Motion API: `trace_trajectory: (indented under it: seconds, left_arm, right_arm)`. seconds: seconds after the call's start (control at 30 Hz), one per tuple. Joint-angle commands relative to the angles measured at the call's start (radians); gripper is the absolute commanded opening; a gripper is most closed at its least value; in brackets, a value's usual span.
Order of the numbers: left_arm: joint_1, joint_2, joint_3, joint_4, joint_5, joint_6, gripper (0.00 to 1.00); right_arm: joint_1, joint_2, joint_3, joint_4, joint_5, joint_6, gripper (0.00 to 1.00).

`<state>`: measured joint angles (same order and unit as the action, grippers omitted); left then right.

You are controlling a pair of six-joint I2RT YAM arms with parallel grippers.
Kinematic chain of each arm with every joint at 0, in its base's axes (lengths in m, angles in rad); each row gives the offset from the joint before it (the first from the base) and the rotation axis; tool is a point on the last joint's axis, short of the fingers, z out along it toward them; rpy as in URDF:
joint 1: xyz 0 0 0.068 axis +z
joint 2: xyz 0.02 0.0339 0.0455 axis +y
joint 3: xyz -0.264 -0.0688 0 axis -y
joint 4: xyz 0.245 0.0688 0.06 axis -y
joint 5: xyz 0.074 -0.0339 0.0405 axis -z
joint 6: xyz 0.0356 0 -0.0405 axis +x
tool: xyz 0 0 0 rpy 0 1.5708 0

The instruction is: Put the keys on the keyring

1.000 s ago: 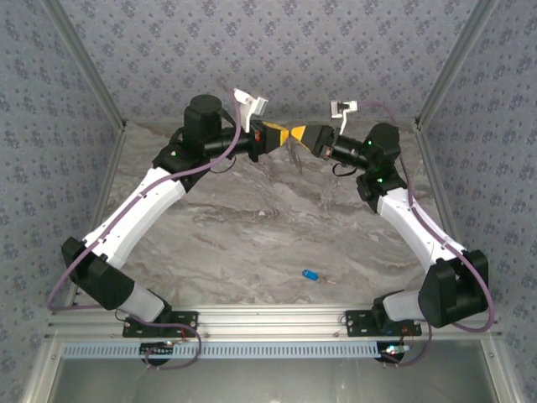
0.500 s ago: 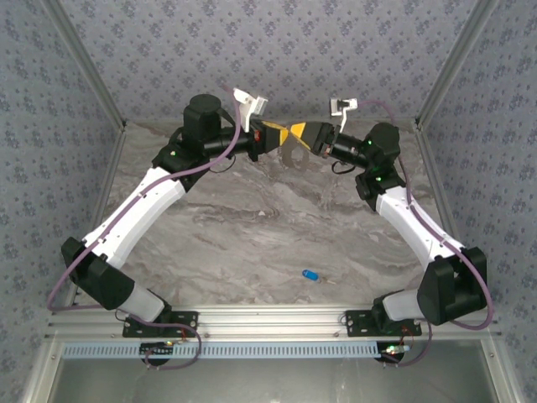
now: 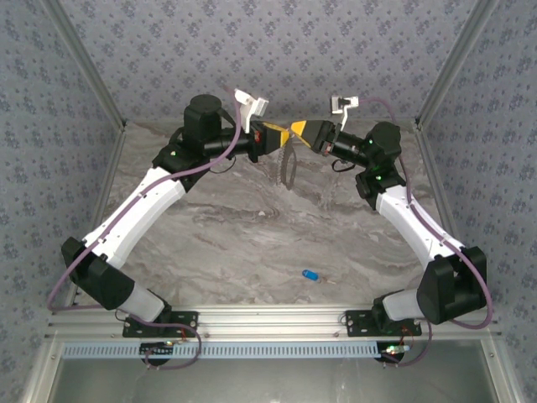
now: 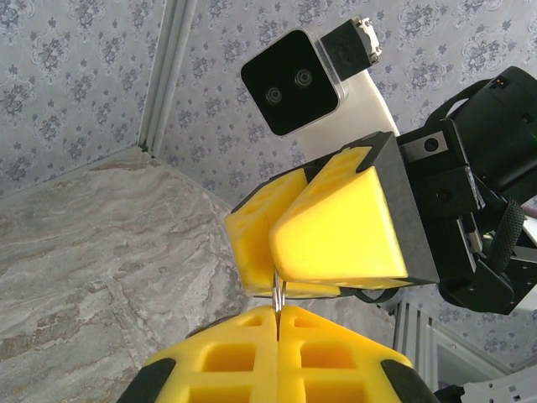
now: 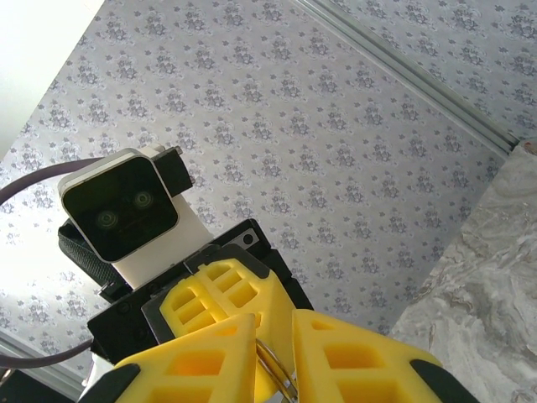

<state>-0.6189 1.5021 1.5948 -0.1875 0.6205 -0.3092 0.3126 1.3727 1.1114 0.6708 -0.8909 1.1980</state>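
High over the back of the marble table [image 3: 252,227] my two grippers meet tip to tip. The keyring [image 4: 277,294], a thin metal ring, runs between them. My left gripper [image 4: 278,309] is shut on its lower edge. My right gripper [image 5: 273,319] is part open around the keyring [image 5: 273,363] from the opposite side, with a narrow gap showing between its yellow fingers. In the top view a pale loop of the keyring [image 3: 288,166] hangs below the left gripper [image 3: 275,134] and right gripper [image 3: 295,128]. A small screwdriver, with a blue handle, lies alone on the table near the front.
Patterned walls enclose the table at the back and on both sides, with metal corner posts [image 3: 445,67]. An aluminium rail [image 3: 268,323] runs along the near edge between the arm bases. Both wrists carry white camera blocks [image 4: 315,84].
The right gripper's jaws have shifted slightly on the ring and its tip has risen a little. The hanging loop has swung below the grippers. The screwdriver has not moved.
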Motion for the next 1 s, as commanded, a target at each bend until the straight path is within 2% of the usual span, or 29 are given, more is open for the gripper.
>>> trace_trajectory:
  seconds: [0.0,0.3,0.4,0.53,0.6,0.83,0.97]
  left_arm:
    - [0.000,0.003,0.039,0.016,0.008,-0.010,0.00]
    - [0.000,0.001,0.040,0.016,-0.001,-0.008,0.00]
    - [0.000,0.000,0.039,0.017,-0.002,-0.010,0.00]
    - [0.000,0.001,0.038,0.020,-0.004,-0.013,0.00]
    - [0.001,0.001,0.037,0.023,-0.004,-0.014,0.00]
    - [0.001,0.002,0.037,0.027,-0.010,-0.022,0.00]
    - [0.001,0.001,0.037,0.027,-0.010,-0.022,0.00]
  right_arm:
    - [0.003,-0.006,0.019,0.042,-0.027,0.010,0.20]
    - [0.005,-0.006,0.001,0.091,-0.052,0.046,0.20]
    - [0.009,-0.006,-0.007,0.104,-0.062,0.055,0.25]
    - [0.012,-0.006,-0.014,0.111,-0.064,0.061,0.24]
    - [0.015,-0.007,-0.016,0.113,-0.065,0.061,0.22]
    - [0.017,-0.007,-0.026,0.119,-0.069,0.066,0.01]
    - [0.017,-0.008,-0.020,0.115,-0.066,0.064,0.00]
